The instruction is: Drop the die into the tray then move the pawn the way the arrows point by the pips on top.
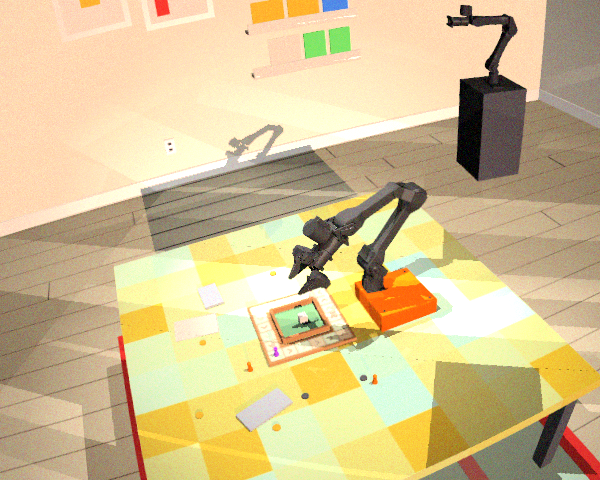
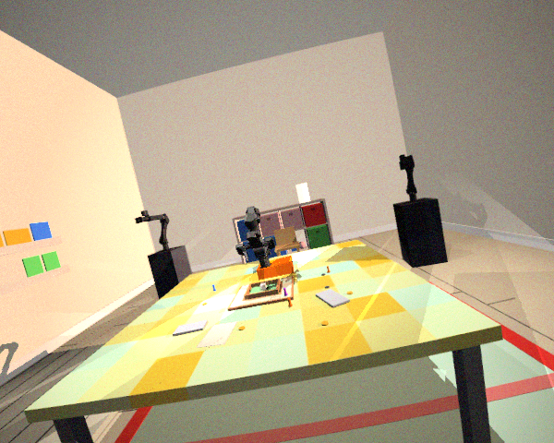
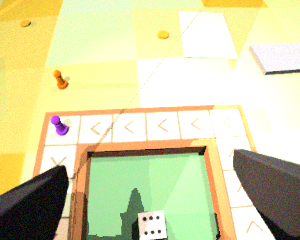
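Observation:
The white die point(image 1: 303, 317) point(image 3: 152, 226) is inside the dice tray point(image 1: 306, 336) point(image 3: 145, 146), over its green floor. The face towards the wrist camera shows two rows of three pips, a six; I cannot tell whether the die is at rest. The purple pawn point(image 1: 275, 351) point(image 2: 285, 292) point(image 3: 60, 126) stands upright on a corner square of the board point(image 1: 261, 326) point(image 3: 162, 126). In the wrist view the top-row arrows point left to that corner, and the left-column arrows point down. My gripper point(image 1: 296, 285) point(image 3: 152, 166) is open and empty, above the tray side, apart from pawn and die.
An orange pawn point(image 1: 249, 367) point(image 3: 60, 80) stands just outside the board near the purple pawn; another orange pawn point(image 1: 374, 379) and a blue pawn point(image 2: 213, 288) stand farther off. Flat grey boxes point(image 1: 264, 408) point(image 3: 285, 57), a pale sheet point(image 1: 196, 327) and small discs lie around. The orange base point(image 1: 403, 304) carries my arm.

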`<act>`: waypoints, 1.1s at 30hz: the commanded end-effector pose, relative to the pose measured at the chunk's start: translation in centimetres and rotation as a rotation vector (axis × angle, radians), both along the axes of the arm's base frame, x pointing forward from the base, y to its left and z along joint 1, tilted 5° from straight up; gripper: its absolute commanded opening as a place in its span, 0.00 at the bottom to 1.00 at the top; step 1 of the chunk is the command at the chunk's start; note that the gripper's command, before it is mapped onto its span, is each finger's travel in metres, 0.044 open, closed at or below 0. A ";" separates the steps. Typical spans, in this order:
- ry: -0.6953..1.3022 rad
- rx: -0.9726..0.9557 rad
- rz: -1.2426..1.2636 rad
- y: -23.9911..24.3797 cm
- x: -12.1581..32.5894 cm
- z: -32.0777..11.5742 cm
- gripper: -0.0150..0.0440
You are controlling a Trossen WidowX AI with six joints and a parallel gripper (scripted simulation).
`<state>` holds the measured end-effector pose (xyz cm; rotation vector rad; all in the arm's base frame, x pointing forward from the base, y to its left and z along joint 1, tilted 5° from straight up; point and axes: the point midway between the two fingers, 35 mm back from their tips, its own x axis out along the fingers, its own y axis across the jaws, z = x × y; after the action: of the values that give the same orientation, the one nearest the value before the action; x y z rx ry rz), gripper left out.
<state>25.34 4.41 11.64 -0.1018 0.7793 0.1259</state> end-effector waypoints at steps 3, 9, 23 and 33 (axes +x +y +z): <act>0.216 -0.037 -0.013 0.0 0.7 -1.0 1.00; 0.513 -0.082 -0.027 0.0 1.5 -2.8 1.00; 0.735 -0.093 -0.084 1.0 3.3 -4.2 0.87; 0.802 0.041 -0.419 10.7 10.7 -7.5 0.59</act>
<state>34.23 11.48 6.17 0.0807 1.5487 -0.1382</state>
